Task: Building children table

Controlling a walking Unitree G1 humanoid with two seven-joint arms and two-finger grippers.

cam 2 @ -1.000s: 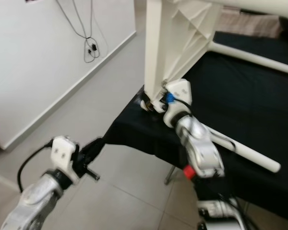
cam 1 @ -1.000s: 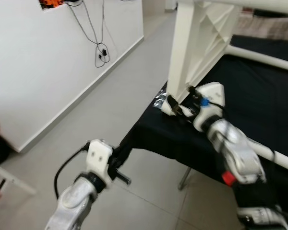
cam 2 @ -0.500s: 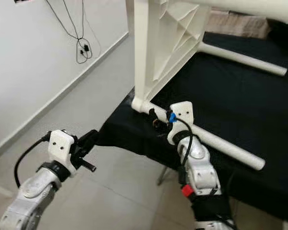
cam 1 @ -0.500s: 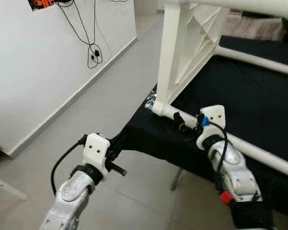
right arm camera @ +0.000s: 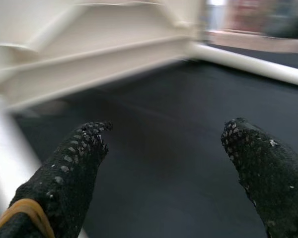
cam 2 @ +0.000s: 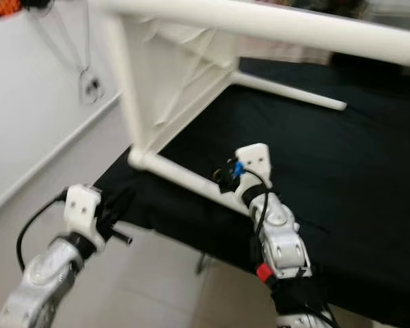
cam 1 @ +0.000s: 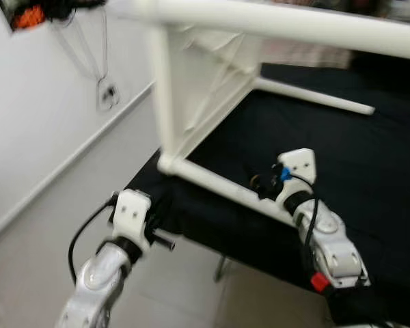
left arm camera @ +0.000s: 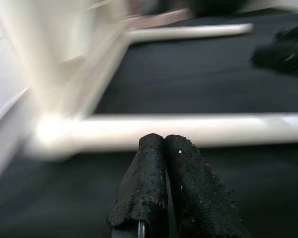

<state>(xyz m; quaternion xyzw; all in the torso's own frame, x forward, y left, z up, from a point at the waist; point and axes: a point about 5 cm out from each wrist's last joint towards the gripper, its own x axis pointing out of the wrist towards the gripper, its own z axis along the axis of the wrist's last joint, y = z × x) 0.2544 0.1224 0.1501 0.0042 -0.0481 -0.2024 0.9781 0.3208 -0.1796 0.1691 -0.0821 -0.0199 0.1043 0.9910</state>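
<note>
Right pincer (right arm camera: 164,148) spread wide, hovering over black-covered table (cam 1: 369,157), just beside lower white tube (cam 1: 212,179) of children table frame (cam 1: 191,89). Left pincer (left arm camera: 164,144) pressed together, empty, at near-left table edge, pointing toward same tube. Frame white plastic, lying on its side across table top: ribbed panel at left, round legs running right, one long leg (cam 2: 273,27) overhead. Pics motion-blurred.
</note>
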